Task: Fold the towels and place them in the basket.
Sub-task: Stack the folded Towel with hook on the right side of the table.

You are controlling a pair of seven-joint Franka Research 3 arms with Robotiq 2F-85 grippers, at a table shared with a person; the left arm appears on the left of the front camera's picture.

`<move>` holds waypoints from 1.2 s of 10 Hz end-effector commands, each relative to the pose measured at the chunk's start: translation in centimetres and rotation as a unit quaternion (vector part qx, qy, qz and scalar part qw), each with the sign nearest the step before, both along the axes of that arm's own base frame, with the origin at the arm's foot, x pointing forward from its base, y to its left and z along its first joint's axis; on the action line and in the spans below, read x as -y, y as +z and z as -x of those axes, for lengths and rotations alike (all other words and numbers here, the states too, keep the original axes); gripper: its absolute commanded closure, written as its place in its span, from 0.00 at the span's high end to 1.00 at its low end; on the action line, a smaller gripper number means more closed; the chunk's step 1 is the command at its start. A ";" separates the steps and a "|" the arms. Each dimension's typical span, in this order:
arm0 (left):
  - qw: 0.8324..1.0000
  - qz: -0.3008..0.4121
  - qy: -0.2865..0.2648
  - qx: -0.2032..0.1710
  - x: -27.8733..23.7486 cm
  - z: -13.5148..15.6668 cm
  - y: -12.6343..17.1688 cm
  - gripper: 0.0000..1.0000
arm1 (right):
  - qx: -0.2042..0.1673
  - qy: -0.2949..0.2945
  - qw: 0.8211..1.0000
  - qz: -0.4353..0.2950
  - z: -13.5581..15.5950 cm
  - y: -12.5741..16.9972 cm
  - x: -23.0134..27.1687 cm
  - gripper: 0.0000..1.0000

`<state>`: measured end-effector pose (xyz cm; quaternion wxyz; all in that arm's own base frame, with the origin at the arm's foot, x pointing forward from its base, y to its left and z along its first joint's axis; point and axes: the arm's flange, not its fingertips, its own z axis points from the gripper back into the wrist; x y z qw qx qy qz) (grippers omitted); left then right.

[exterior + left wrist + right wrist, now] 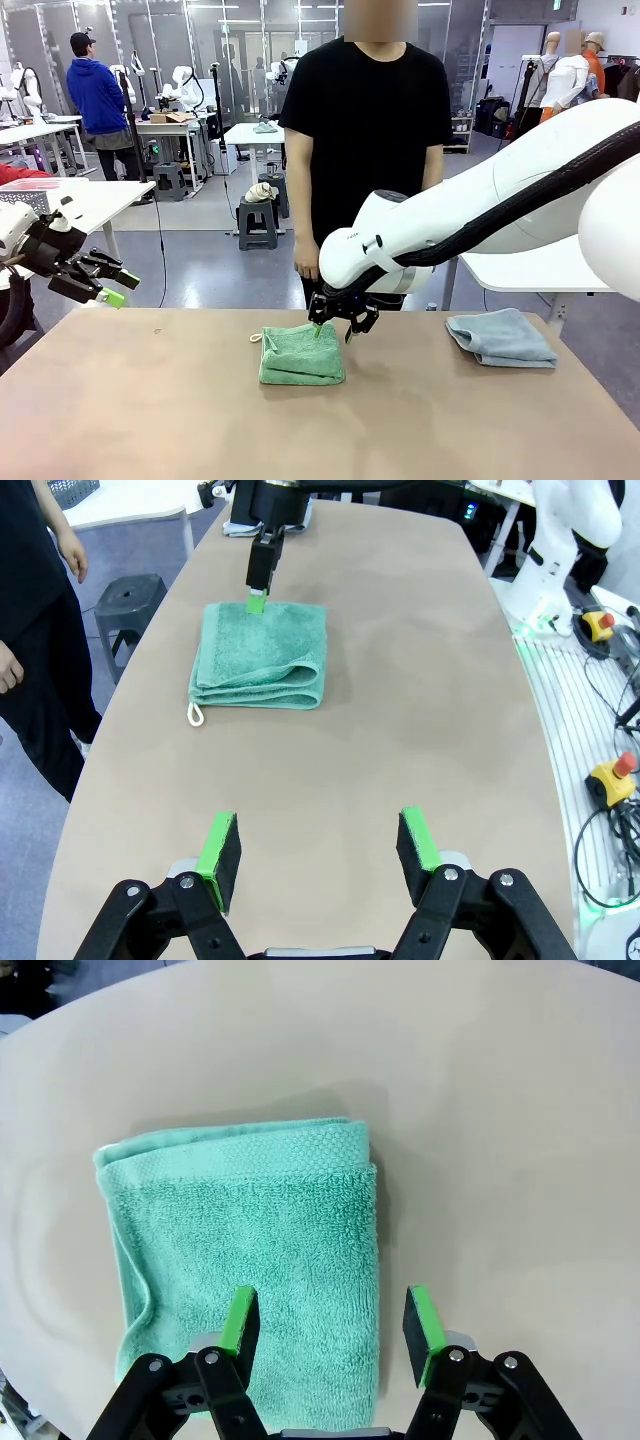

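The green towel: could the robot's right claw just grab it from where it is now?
Probably yes. The right gripper hangs open just over the far edge of the folded green towel, with nothing between them and the bare table around it.

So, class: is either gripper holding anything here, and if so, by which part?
Nothing is held. The right gripper hovers open over the folded mint green terry towel; the left gripper is open above bare table.

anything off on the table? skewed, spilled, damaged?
Nothing stands out. The mint green towel lies folded flat mid-table, its layers a little uneven at one edge. The blue-grey towel sits loosely folded near the table's right edge. The right claw is open above the green towel; the left claw is open, off to the side.
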<state>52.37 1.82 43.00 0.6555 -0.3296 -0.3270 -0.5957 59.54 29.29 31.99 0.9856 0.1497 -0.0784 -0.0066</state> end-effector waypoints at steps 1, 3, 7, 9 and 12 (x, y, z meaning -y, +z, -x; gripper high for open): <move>1.000 -0.001 0.000 0.001 -0.1 0.1 0.1 0.80 | 0.004 -0.013 1.000 0.008 -0.6 -0.4 -0.5 0.73; 1.000 -0.001 0.000 0.001 -0.1 0.1 0.1 0.80 | -0.002 -0.014 1.000 0.010 -0.7 -0.7 -0.5 0.73; 1.000 -0.001 0.000 0.001 -0.1 0.1 0.1 0.80 | -0.009 -0.003 1.000 -0.005 -1.2 -1.7 -0.4 0.54; 1.000 -0.001 0.000 0.001 -0.1 0.1 0.1 0.80 | -0.011 -0.001 1.000 -0.006 -1.2 -1.8 -0.3 0.35; 1.000 -0.001 0.000 0.001 -0.1 0.1 0.1 0.80 | -0.015 0.004 1.000 -0.002 -1.0 -1.5 -0.5 0.17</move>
